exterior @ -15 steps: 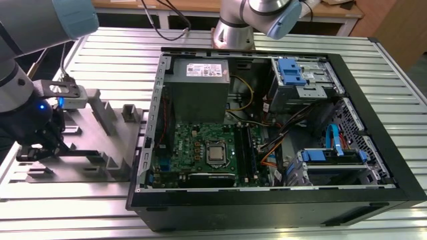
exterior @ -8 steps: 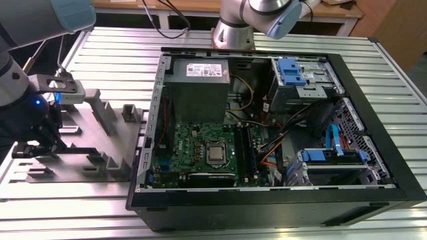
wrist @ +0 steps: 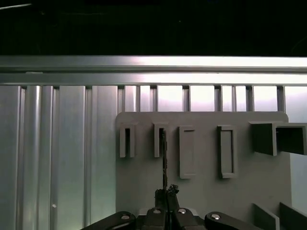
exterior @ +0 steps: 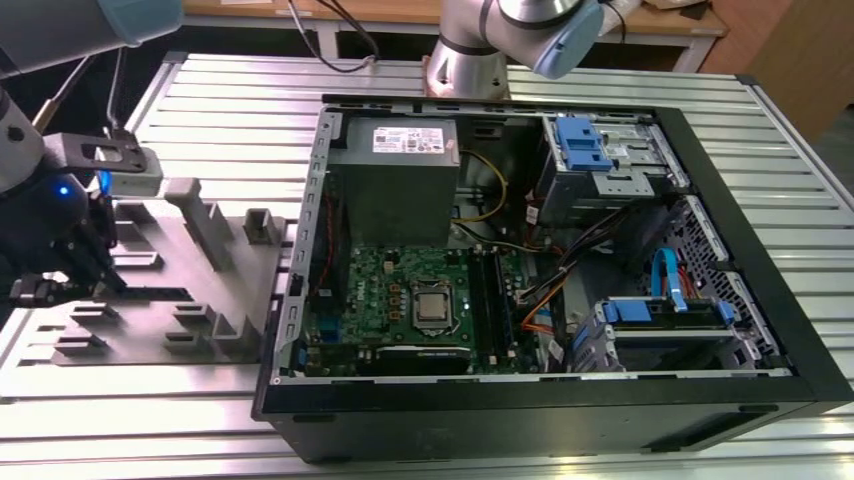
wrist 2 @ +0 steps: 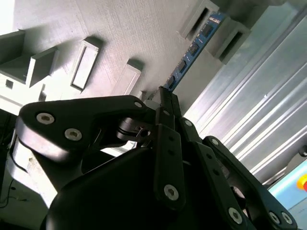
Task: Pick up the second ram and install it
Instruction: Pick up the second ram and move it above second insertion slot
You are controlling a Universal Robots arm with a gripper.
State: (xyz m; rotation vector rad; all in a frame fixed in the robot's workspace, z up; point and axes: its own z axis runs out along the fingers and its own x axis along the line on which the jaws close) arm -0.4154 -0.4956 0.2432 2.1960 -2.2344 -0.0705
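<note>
At the exterior view's left, on the ribbed aluminium desk, a grey tray of upright posts and slots, with the dark wrist of the arm low over its outer side. In both wrist views, pincer narrow, black fingertips pressed onto the near end of the second ram. In the first wrist view, edge-on, no more than a thin dark line from the fingertips to a narrow tray slot. In the second wrist view, a blue-edged board with black chips, standing on its long edge, far end between two grey posts of the tray. Cannot tell whether clear of the tray floor or resting on it. Just beside the tray, toward the exterior view's right, an open black computer case lying on its side. Inside, a green motherboard with a silver processor in its socket, a grey power supply at the far end, yellow and orange cables, blue drive brackets in the far corner. Long dark memory slots just beside the socket, on the exterior view's right of it. Beyond the case, the silver base of a second arm.
</note>
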